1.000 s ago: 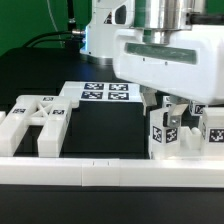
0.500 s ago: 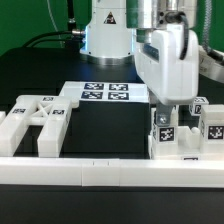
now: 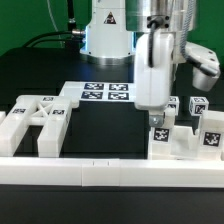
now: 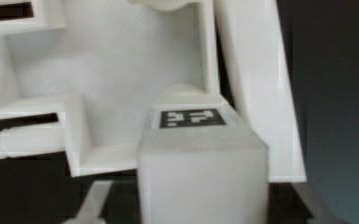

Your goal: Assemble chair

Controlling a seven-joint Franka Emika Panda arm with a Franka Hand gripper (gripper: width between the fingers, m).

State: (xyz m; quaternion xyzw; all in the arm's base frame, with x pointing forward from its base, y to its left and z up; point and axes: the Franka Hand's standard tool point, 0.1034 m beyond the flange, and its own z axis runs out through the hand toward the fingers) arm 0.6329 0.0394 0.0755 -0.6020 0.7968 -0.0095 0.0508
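My gripper comes down from above at the exterior view's right. It is shut on a white blocky chair piece that stands upright on the table. Beside it on the table stands a group of white chair posts with tags, close to the held piece. In the wrist view the held piece fills the space between my gripper fingers and carries a tag on its far end. A white chair frame lies beyond it.
Two white frame pieces lie at the exterior view's left. The marker board lies at the back middle on the black table. A long white border rail runs along the front. The arm's base stands behind.
The wrist has turned, so the gripper now shows a narrower face in the exterior view. It has also shifted slightly toward that view's left. The grip is unchanged.
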